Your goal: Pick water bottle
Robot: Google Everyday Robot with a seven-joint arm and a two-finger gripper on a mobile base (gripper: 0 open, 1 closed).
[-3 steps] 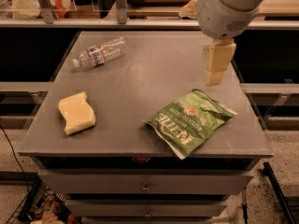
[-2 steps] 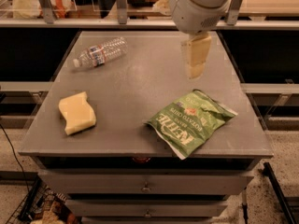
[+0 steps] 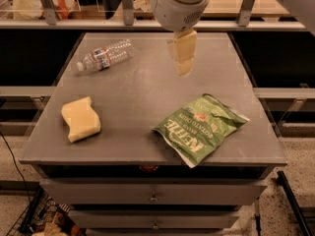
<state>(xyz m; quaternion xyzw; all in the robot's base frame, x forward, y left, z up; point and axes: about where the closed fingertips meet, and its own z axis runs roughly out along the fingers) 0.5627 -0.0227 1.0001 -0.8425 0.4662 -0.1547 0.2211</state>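
- We see the gripper [image 3: 183, 65] hanging over the far half of the table [image 3: 142, 90], a little right of the middle, below the arm's [image 3: 179, 4] rounded grey housing at the top of the view.
- The gripper points down at the grey table top. It hangs well above the surface.
- We cannot tell how far the gripper is open. We see nothing in its grasp, and it stands apart from every item on the table.
- The water bottle [image 3: 105, 55] lies on its side in the far left part of the table, well to the left of the gripper.
- The bottle is clear and ribbed, with a red, white and blue label band around its middle. Its white cap points to the left and slightly toward the near side, and its base points to the right and far.
- A yellow sponge [image 3: 80, 119] lies flat near the left edge on the near side, well apart from the bottle.
- A green chip bag [image 3: 201, 128] lies on the near right part of the table, with one corner close to the near edge.
- Under the table top we see drawer fronts [image 3: 155, 195] with small handles.
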